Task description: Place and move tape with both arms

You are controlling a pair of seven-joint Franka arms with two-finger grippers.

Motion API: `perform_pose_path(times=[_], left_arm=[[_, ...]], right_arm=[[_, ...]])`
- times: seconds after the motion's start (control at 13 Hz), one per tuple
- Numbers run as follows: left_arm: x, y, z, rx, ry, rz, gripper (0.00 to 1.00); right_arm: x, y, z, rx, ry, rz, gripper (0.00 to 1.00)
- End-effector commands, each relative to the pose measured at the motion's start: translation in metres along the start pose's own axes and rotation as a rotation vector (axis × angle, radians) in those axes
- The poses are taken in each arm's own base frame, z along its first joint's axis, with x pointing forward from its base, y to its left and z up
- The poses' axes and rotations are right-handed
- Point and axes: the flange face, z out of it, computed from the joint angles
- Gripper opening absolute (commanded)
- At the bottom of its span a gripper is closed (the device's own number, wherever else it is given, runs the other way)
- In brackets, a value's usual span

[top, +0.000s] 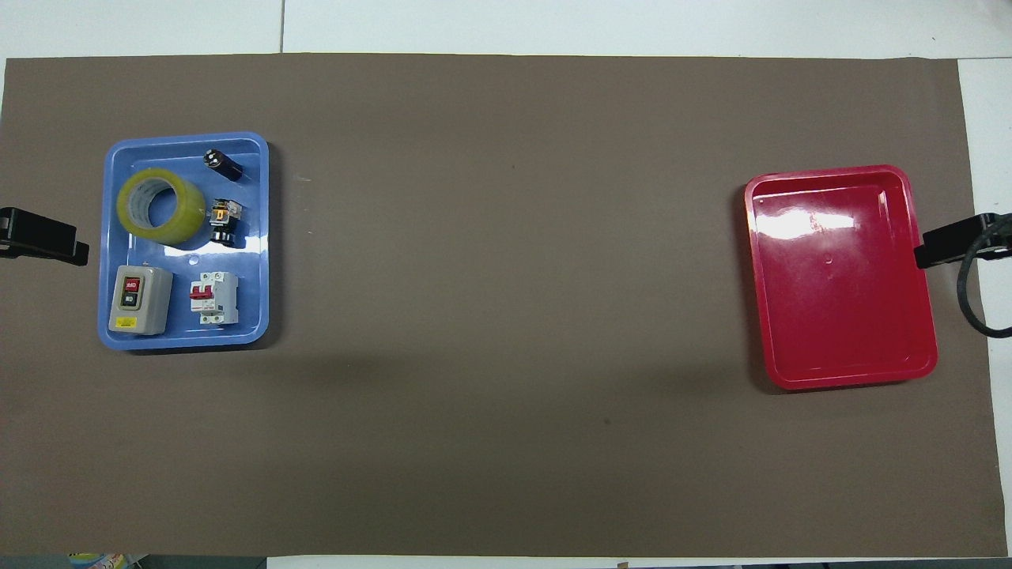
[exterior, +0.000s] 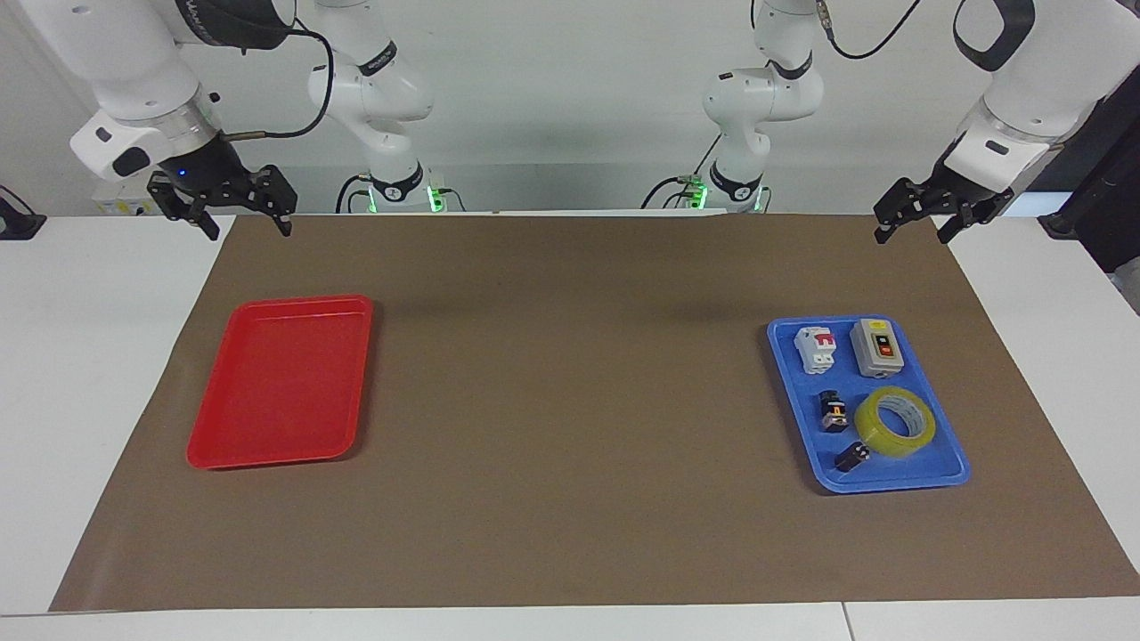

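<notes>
Both arms are glossy white with rounded segments and dark grey joint bands. Each ends in a black two-finger tool: the left tool (exterior: 917, 218) and the right tool (exterior: 239, 206). A small blue light glows on the right wrist. Black cables loop along the upper links; green lights shine at both bases.

A brown mat (exterior: 570, 401) covers the white table (exterior: 80, 374) before a white wall (exterior: 570, 107).

Glossy plastic red tray (top: 838, 371), blue tray (top: 183, 336), translucent shiny tape (top: 161, 207), matt brown mat (top: 506, 316).
</notes>
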Motion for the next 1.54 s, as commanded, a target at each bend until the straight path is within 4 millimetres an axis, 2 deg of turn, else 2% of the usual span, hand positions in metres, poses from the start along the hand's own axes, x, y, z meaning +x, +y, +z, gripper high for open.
perform_pose_path(times=[0.0,0.69,0.92,1.15,1.46], left_arm=[[-0.005,0.002,-0.005,0.0,0.001,-0.002,1.0],[-0.004,-0.002,-0.004,0.0,0.007,0.0,1.0],[0.008,-0.005,-0.004,0.005,0.071,-0.007,1.0],[0.009,-0.004,-0.004,0.005,0.067,-0.003,1.0],[0.036,-0.015,0.024,0.005,0.041,-0.016,1.0]], right_arm=[[0.0,0.004,0.001,0.021,0.003,-0.01,1.0],[0.0,0.004,0.001,0.021,0.004,-0.012,1.0],[0.0,0.004,0.001,0.021,0.004,-0.01,1.0],[0.0,0.004,0.001,0.021,0.004,-0.012,1.0],[0.0,0.003,0.001,0.021,0.004,-0.014,1.0]])
